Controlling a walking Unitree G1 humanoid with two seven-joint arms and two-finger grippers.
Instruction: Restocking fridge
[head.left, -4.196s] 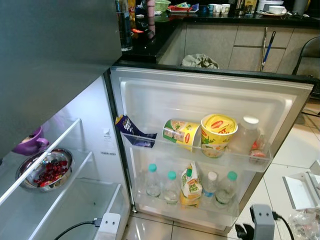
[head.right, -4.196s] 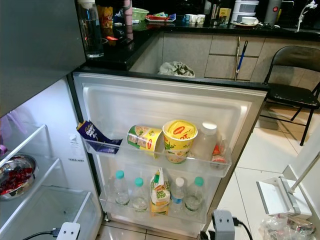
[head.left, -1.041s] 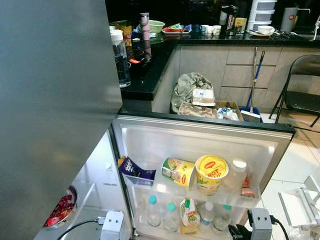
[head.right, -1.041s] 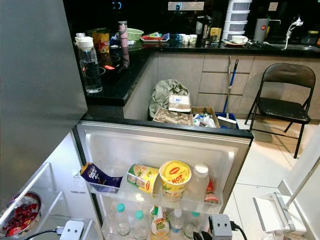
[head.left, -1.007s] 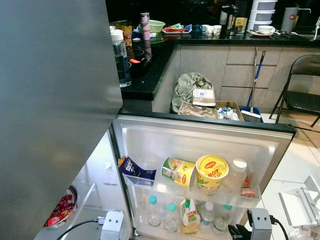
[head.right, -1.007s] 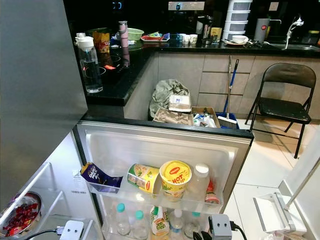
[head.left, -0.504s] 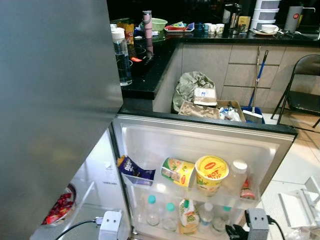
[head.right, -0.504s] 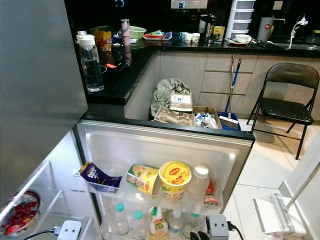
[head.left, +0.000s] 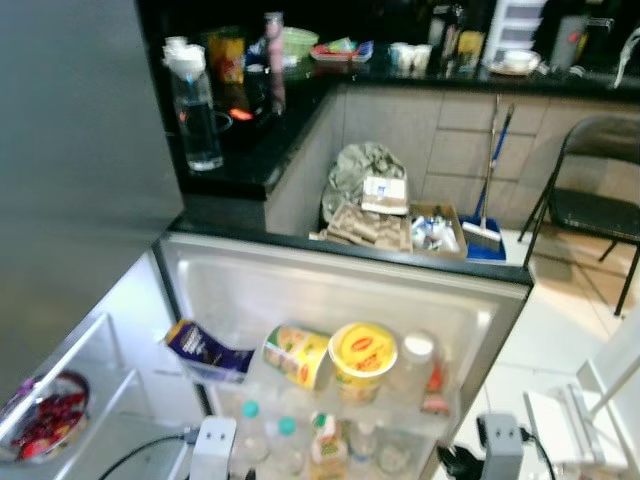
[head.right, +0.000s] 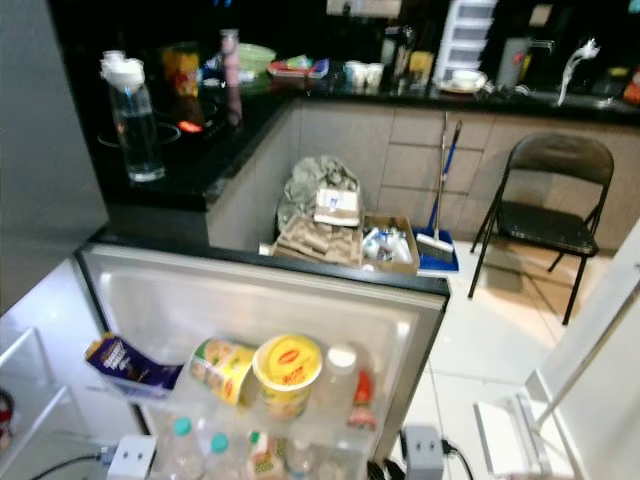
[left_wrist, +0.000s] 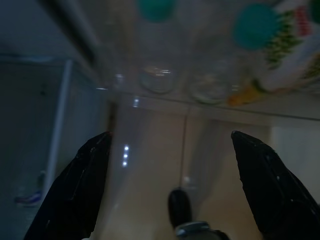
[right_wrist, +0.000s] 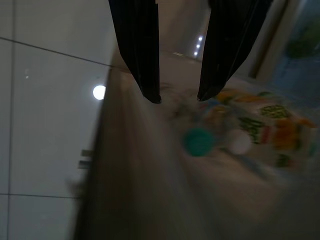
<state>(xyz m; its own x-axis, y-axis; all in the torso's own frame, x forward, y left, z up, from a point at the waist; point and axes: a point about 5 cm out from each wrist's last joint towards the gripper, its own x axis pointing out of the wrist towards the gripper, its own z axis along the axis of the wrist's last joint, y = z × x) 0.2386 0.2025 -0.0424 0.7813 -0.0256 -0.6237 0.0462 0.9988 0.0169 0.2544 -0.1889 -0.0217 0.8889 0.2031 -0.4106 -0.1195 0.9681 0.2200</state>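
Jaws of both arms hang low with nothing in them: the left gripper (left_wrist: 170, 195) spread wide, the right gripper (right_wrist: 178, 97) parted a little, both beside the small bottles (head.left: 282, 440) in the lower bin of the open fridge door (head.left: 345, 300). Restocking goods likely wait on the desk (head.left: 255, 130) beyond the door, well apart.

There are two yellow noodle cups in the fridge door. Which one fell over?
The left noodle cup, next to the purple packet. It lies on its side, while the other cup stands upright with its lid facing up.
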